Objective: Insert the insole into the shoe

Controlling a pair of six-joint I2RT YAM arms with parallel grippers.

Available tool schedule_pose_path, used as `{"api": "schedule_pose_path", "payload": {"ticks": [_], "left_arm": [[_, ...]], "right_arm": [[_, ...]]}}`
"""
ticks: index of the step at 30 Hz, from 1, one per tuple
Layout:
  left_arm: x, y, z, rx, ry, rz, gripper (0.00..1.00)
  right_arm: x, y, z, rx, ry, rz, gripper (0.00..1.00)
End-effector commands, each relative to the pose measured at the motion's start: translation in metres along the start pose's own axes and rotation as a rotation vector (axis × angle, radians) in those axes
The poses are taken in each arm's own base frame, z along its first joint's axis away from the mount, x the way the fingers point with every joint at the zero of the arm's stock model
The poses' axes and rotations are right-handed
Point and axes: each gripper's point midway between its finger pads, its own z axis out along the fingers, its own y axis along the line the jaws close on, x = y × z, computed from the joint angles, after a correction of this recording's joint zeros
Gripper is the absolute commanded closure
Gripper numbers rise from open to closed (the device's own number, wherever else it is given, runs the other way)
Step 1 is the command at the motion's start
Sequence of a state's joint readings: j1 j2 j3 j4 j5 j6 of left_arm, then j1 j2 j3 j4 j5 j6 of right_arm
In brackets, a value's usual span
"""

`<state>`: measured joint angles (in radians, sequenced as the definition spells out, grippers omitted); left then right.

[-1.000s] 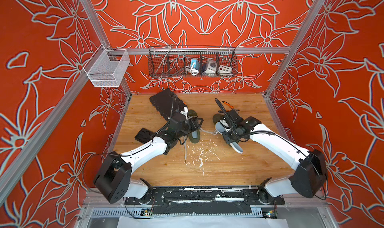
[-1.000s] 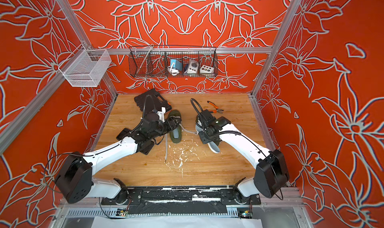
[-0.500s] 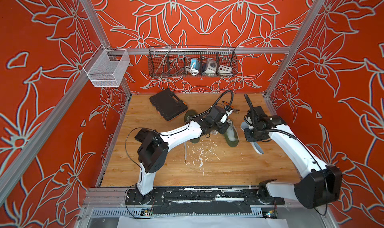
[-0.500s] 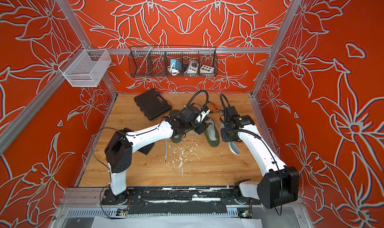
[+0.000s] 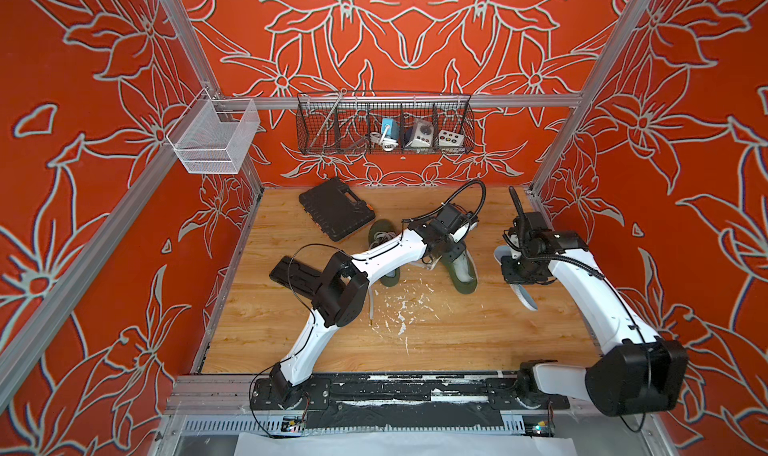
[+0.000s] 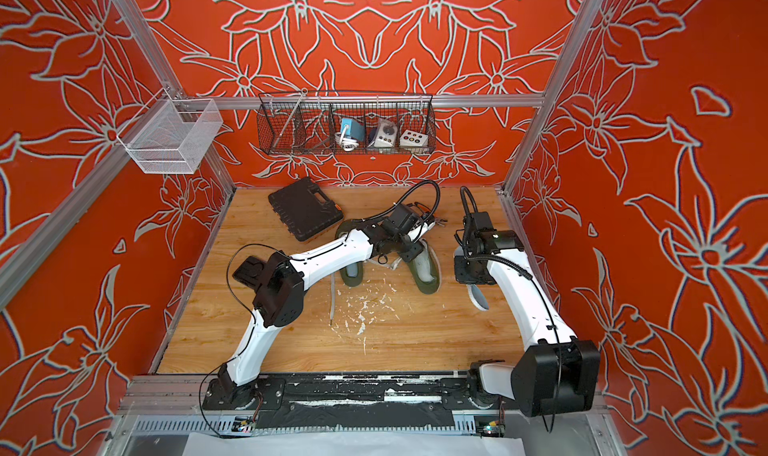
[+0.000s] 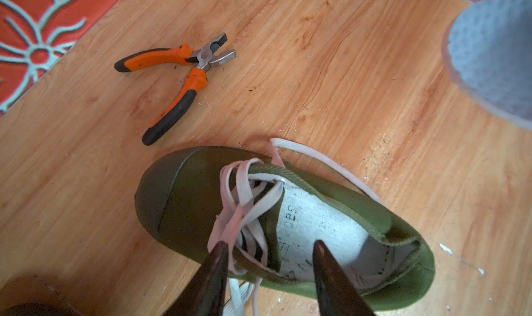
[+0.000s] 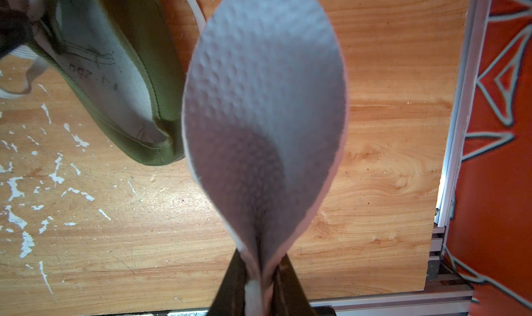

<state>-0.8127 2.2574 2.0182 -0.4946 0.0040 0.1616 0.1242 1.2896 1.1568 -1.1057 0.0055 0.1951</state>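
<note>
Shoe (image 5: 461,271) toe toward back wall (image 5: 395,59); insole (image 8: 264,98) parallel.

A tool case (image 5: 336,215) lies at the back left corner of the desk (image 5: 457,341). Near the middle, the shoe (image 5: 461,269) lies to the right of a second shoe (image 5: 380,235), which is partly under the left arm. Pliers (image 7: 184,78) lie behind the shoe, towards the back edge. The insole (image 8: 264,113) is to the shoe's right, near the right edge, and seems clear of the surface.
</note>
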Motion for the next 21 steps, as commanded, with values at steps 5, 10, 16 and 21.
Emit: {"api": "schedule_pose_path", "payload": {"ticks": [5, 10, 16, 21], "left_arm": [[0.005, 0.008, 0.018, -0.051, 0.03, 0.056, 0.49], [0.007, 0.006, 0.026, -0.042, 0.052, 0.063, 0.48], [0.016, 0.003, 0.034, -0.069, 0.079, 0.087, 0.43], [0.018, 0.013, 0.041, -0.16, 0.097, 0.108, 0.45]], "right_arm": [[0.001, 0.004, -0.003, -0.031, 0.018, -0.013, 0.84], [0.0, 0.006, -0.003, -0.038, 0.021, -0.013, 0.85], [-0.001, 0.008, -0.001, -0.049, 0.024, -0.014, 0.85], [-0.001, 0.009, -0.001, -0.056, 0.024, -0.013, 0.85]]}}
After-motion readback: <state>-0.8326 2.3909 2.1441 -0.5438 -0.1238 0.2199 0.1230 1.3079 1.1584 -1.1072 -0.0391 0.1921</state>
